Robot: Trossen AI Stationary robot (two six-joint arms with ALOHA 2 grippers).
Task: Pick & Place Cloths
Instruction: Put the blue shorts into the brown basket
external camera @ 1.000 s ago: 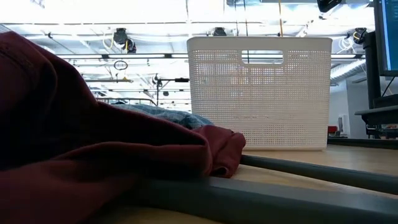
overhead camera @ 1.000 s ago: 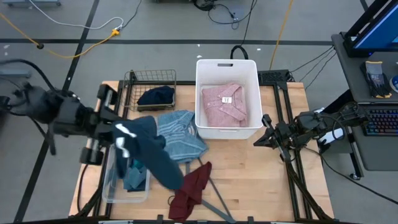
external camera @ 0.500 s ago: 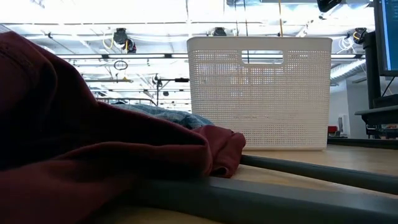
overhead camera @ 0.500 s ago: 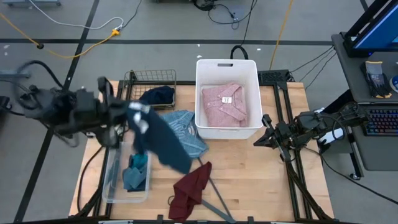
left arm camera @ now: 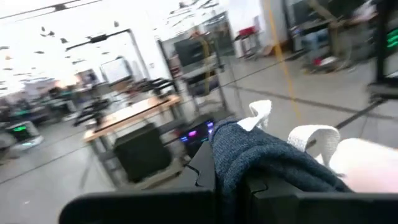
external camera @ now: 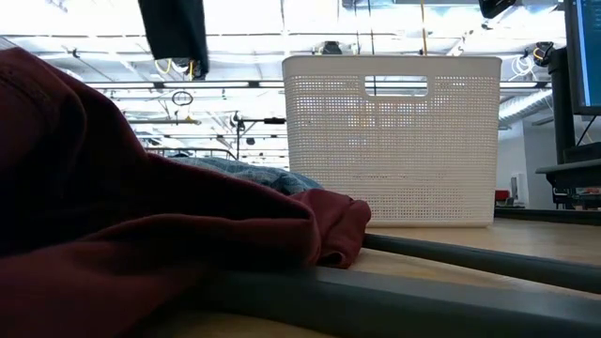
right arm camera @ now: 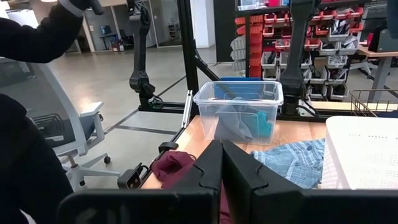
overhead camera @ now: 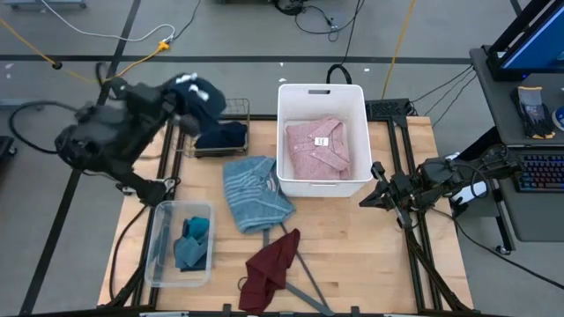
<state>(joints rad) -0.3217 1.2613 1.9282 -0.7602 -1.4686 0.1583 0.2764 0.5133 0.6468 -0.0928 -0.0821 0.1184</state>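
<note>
The left gripper [overhead camera: 181,97] is blurred, raised above the wire basket [overhead camera: 214,113], apparently clenched on the navy white-printed top [overhead camera: 198,92], a soft knit bunched over its fingers. The striped shirt [overhead camera: 254,189] lies crumpled mid-table. The right gripper [overhead camera: 368,198], closed and empty, waits beside the white bin [overhead camera: 322,92].

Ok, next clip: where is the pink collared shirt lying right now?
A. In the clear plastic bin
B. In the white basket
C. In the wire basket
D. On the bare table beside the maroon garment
B: the high view shows the pink collared shirt lying folded inside the white basket, apart from the other cloths.
</note>
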